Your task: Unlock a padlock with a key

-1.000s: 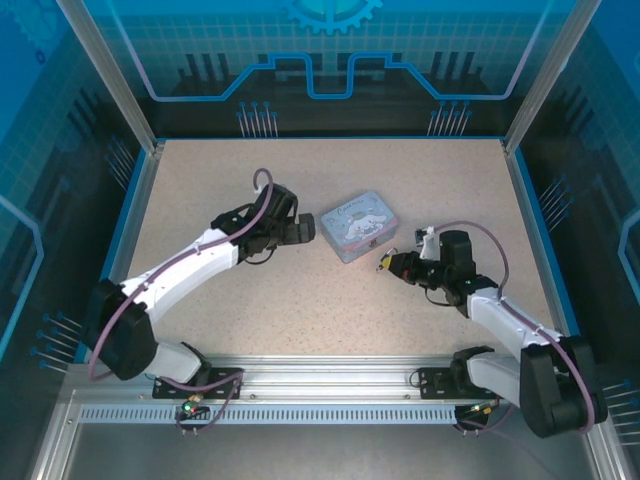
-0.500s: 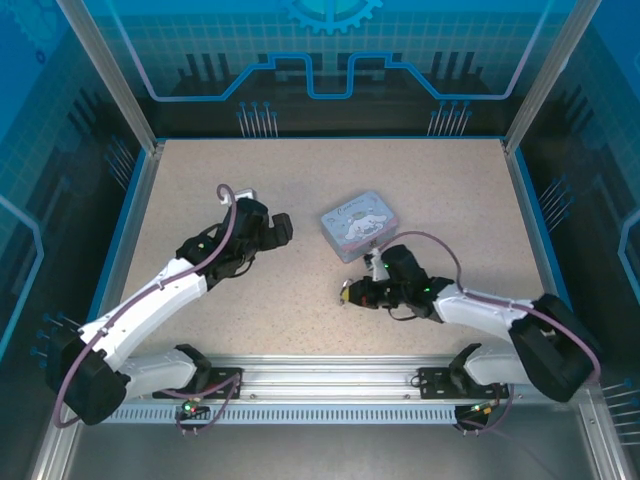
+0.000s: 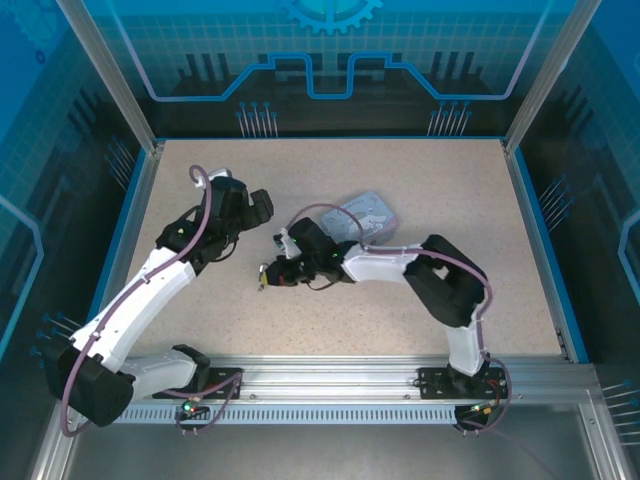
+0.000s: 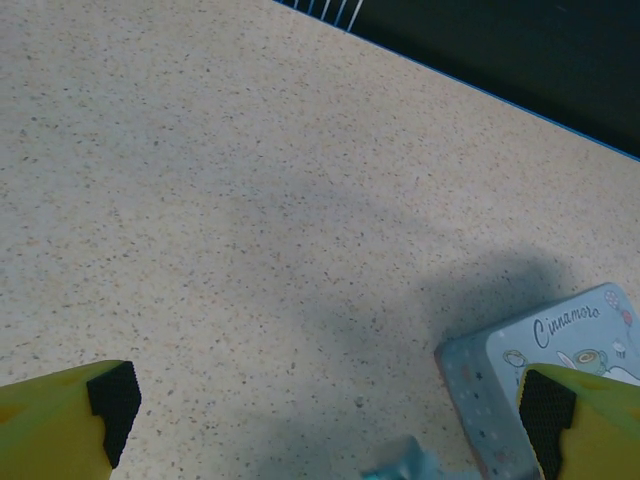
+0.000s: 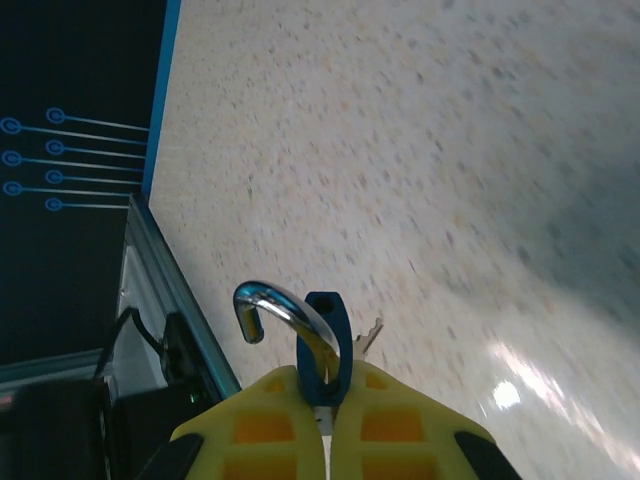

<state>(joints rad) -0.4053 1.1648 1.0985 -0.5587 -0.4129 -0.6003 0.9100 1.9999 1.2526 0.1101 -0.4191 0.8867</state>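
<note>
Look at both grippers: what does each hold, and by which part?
The right gripper is shut on the thin silver key at the padlock's blue body, with the shackle sticking out in front. The left gripper is open and holds nothing.

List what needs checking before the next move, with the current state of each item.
1. Right gripper shut on the key: ok.
2. Shackle free end out of the body: ok, it looks open.
3. Key seated in the lock: cannot tell, only a sliver shows behind the body.
4. Left gripper open and empty: ok.
5. Tin apart from the padlock: ok.
</note>
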